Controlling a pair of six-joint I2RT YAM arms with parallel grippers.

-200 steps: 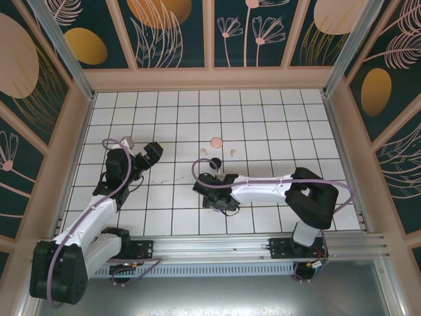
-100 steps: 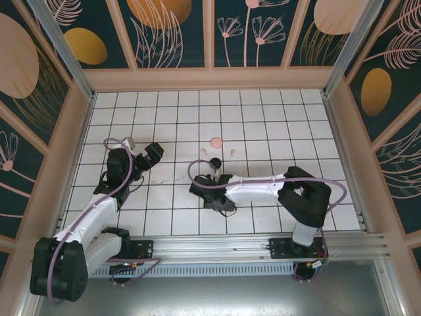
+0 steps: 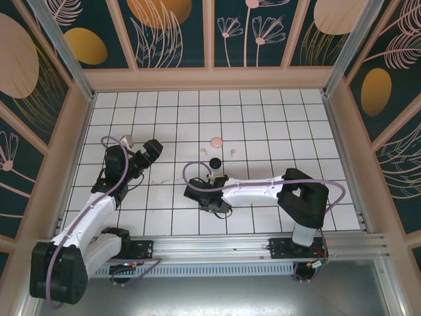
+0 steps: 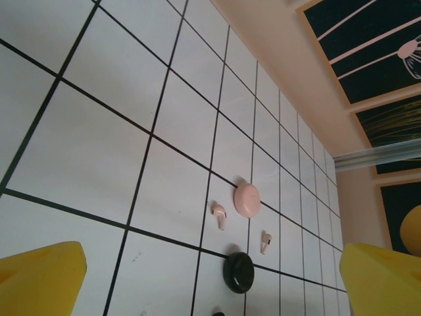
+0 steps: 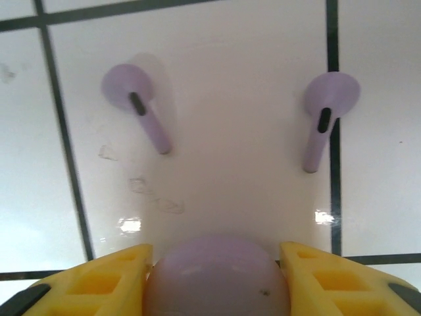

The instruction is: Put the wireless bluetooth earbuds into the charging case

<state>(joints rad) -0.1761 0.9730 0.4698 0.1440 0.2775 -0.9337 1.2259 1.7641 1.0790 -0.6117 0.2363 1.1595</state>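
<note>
We see the right tool (image 5: pixel 216 280) closed against both sides of the purple charging case (image 5: pixel 217 260) at mid-worktop, with two purple earbuds (image 5: pixel 141 105) lying just beyond it. The left tool (image 3: pixel 150 151) gapes wide near the left edge. The pink earbuds (image 4: pixel 218 214) lie farther toward the far edge.

Open tile floor (image 3: pixel 283 125) beyond the pink case (image 3: pixel 216 141) and black case (image 3: pixel 214 162), seemingly unobstructed rightward

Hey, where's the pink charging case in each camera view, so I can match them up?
Top external: pink case at mid-table, just beyond the black case.
Left wrist: pink case right of centre, above the black case.
Right wrist: aimed elsewhere, at a purple case at bottom centre.
Shared landmark: the black case beside it.
</note>
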